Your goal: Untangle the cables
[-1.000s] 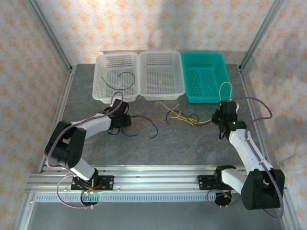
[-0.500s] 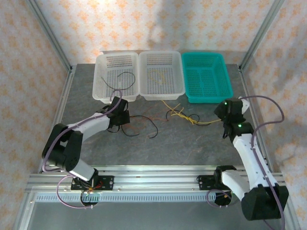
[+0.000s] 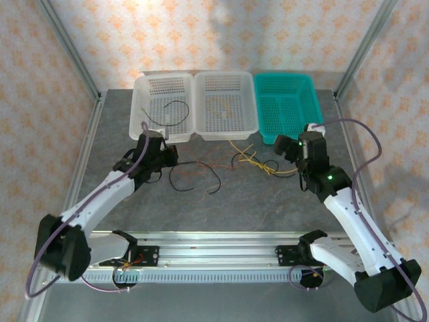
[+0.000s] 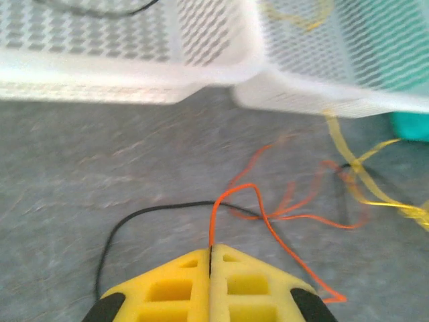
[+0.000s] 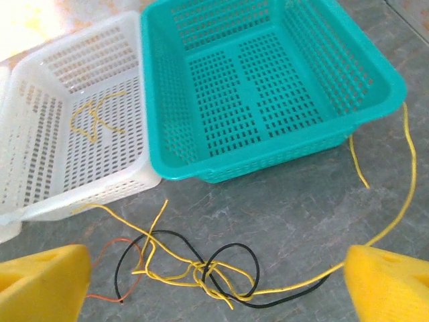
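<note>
Left jaws pinched shut on an orange cable, right jaws gaping at the knot.

Nearest me, the left jaws are pressed fully together on the end of an orange cable [image 4: 213,215], which loops away over the grey surface [image 3: 268,201] past a black cable [image 4: 147,213]. The right jaws stand spread wide, gripping nothing (just yellow pads at either edge of the wrist view), aimed at the tangle [image 5: 201,272] of yellow, black and orange cables lying mid-surface. One long yellow strand [image 5: 413,161] trails by the teal basket [image 5: 268,164]. Farther back, the middle white basket [image 5: 87,194] holds a yellow cable [image 5: 90,121], and the left white basket [image 3: 134,111] holds another black cable [image 3: 175,107].
</note>
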Controlling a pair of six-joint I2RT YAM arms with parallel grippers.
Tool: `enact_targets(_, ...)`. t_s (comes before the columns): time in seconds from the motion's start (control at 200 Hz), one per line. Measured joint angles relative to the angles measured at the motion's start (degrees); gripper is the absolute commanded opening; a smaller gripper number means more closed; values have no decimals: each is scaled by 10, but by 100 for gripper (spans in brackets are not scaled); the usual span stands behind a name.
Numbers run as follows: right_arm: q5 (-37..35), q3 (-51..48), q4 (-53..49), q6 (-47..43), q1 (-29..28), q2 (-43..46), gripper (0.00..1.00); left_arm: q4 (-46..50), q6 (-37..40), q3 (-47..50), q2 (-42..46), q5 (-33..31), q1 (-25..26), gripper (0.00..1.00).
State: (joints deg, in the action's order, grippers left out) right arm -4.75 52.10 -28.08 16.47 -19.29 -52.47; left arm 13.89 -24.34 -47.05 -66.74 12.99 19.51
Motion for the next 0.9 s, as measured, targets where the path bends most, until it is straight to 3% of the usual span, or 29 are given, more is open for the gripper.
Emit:
enact_targets(0.115, 52, 9, 24, -43, -3, 6, 100, -14, 11, -4, 45, 56, 0, 0)
enact_targets(0.426, 315, 1, 189, -112, -3, -15, 98, -18, 35, -94, 62, 139, 1, 0)
enact_targets(0.666, 522, 3, 261, -169, -9, -93, 94, -50, 46, -163, 12, 218, 12, 0)
enact_targets(0.901, 633, 34, 277, -208, -13, -154, 91, -52, 65, -209, -35, 245, 50, 0)
